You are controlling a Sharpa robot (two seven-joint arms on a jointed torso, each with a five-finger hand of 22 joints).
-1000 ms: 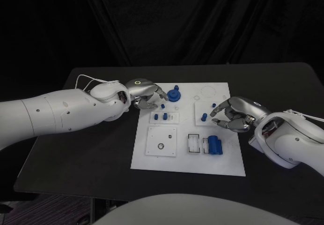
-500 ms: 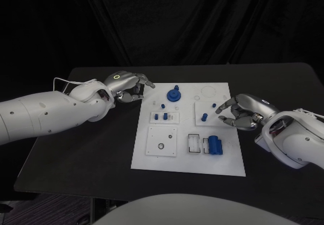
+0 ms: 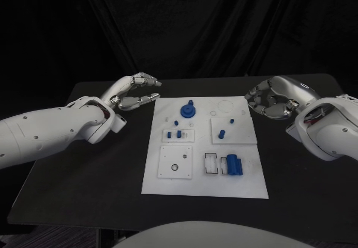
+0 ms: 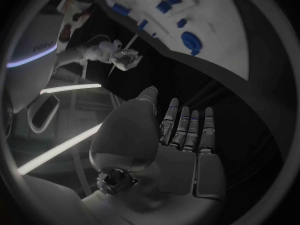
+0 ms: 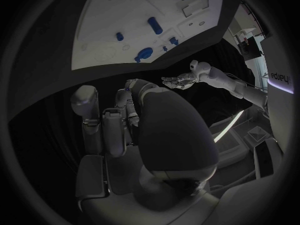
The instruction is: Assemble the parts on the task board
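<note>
The white task board [image 3: 205, 178] lies in the middle of the black table. On its far half stand a round blue piece with a peg [image 3: 189, 109] and several small blue pegs [image 3: 222, 134]. A cluster of blue blocks [image 3: 235, 164] sits in the near right area. My left hand [image 3: 134, 92] hovers off the board beside its far left corner; its fingers [image 4: 187, 130] are straight, the thumb is apart, and it holds nothing. My right hand [image 3: 274, 101] hovers off the far right corner, its fingers [image 5: 122, 117] curled in on nothing.
Bare black table [image 3: 82, 170] lies wide to the left of the board, with a narrower strip on the right [image 3: 298, 181]. A square white inset with a ring [image 3: 176, 161] sits at the board's near left. A dark curtain hangs behind the table.
Both hands have moved away from the board's far half, the left out to the left, the right out to the right and back. The parts stay put. The camera has shifted.
</note>
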